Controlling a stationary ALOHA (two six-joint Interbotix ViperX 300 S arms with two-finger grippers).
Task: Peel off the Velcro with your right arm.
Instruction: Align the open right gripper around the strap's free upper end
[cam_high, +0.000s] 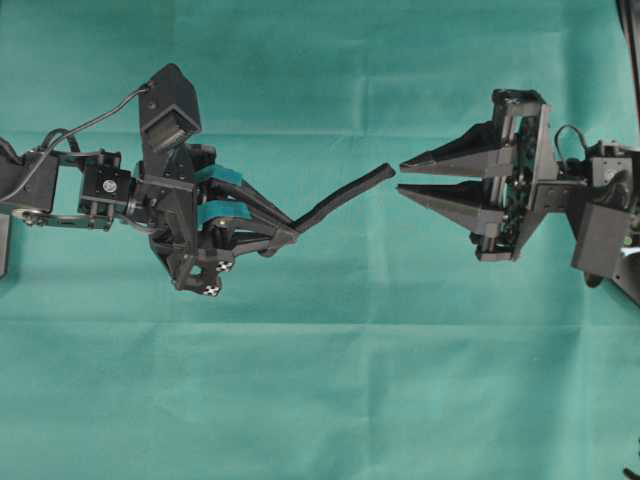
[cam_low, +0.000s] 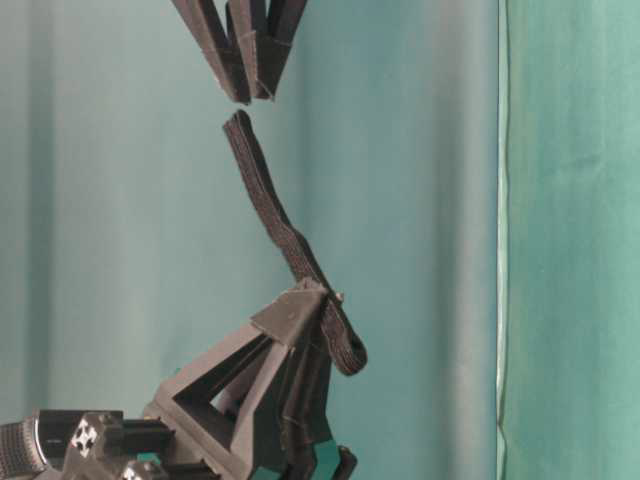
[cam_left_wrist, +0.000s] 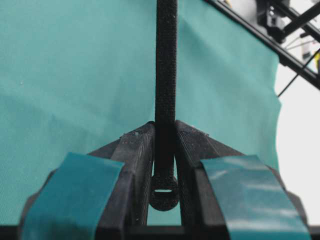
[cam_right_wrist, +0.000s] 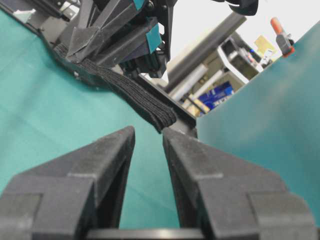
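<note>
The Velcro (cam_high: 345, 195) is a thin black strip held in the air over the green cloth. My left gripper (cam_high: 290, 232), with teal tape on its fingers, is shut on the strip's near part. In the left wrist view the Velcro (cam_left_wrist: 166, 60) runs straight out from the left gripper (cam_left_wrist: 165, 125), and its rounded, slotted end sits behind the tips. The right arm's gripper (cam_high: 399, 177) faces the strip's free end, just short of it. From the right wrist, the right gripper (cam_right_wrist: 148, 131) stands narrowly open with nothing between its fingers, and the Velcro (cam_right_wrist: 135, 97) ends just beyond the tips.
A green cloth (cam_high: 320, 380) covers the table under both arms. At table level the Velcro (cam_low: 270, 215) rises from the left gripper (cam_low: 315, 300) toward the right gripper (cam_low: 245, 95). A black frame bar (cam_left_wrist: 250, 30) and an orange clamp (cam_right_wrist: 281, 30) lie beyond the cloth.
</note>
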